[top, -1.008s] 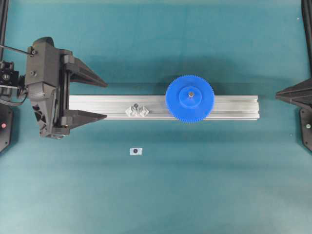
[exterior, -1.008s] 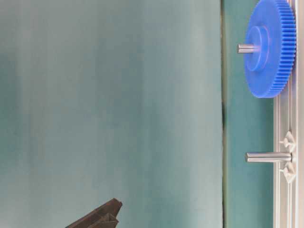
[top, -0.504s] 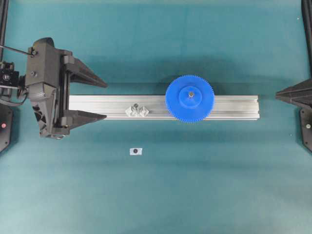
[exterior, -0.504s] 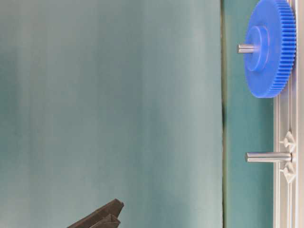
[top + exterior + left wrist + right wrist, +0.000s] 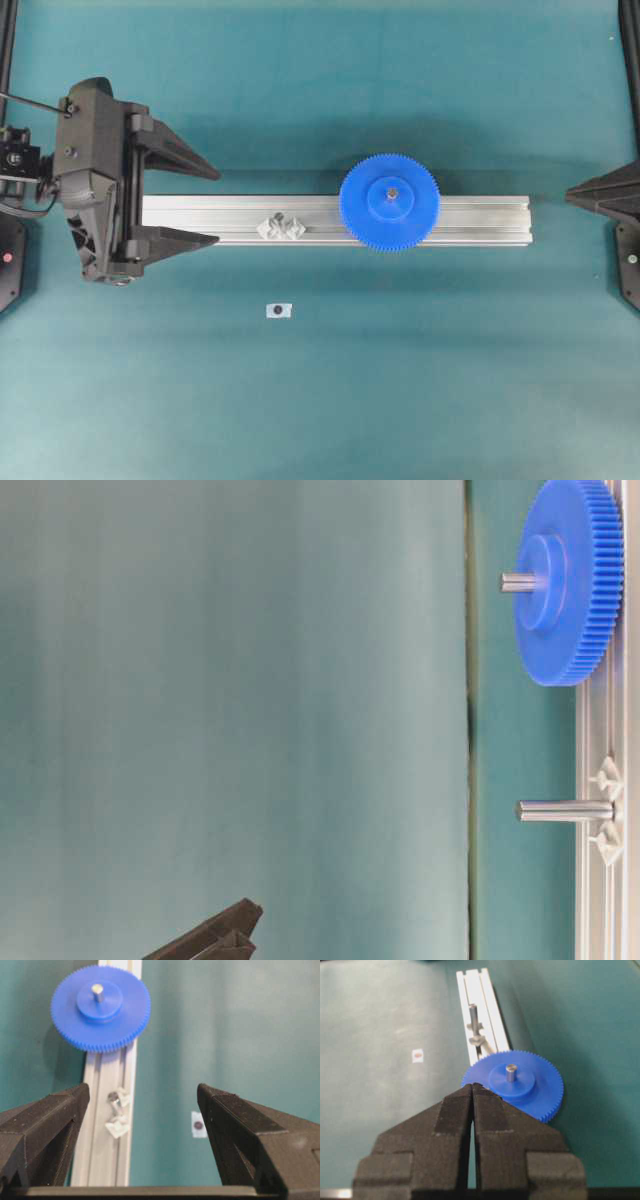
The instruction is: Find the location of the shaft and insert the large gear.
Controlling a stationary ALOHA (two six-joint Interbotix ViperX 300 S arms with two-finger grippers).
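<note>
The large gear [image 5: 415, 215], a bright blue toothed disc, lies flat on the aluminium rail [image 5: 480, 215]. The shaft [image 5: 391, 193] passes through its hub, and the grey tip sticks out above the gear [image 5: 570, 580] as a short pin [image 5: 518, 581]. My left gripper [image 5: 216, 207] is open at the rail's left end, its fingers on either side of the rail and well apart from the gear [image 5: 100, 1010]. My right gripper [image 5: 570, 195] is shut and holds nothing, just past the rail's right end; in its wrist view the gripper [image 5: 473, 1085] points at the gear [image 5: 540, 1090].
A second clear bracket [image 5: 281, 226] with its own bare upright pin [image 5: 565, 810] sits on the rail between my left gripper and the gear. A tiny white tag with a dark dot [image 5: 279, 310] lies on the teal mat in front of the rail.
</note>
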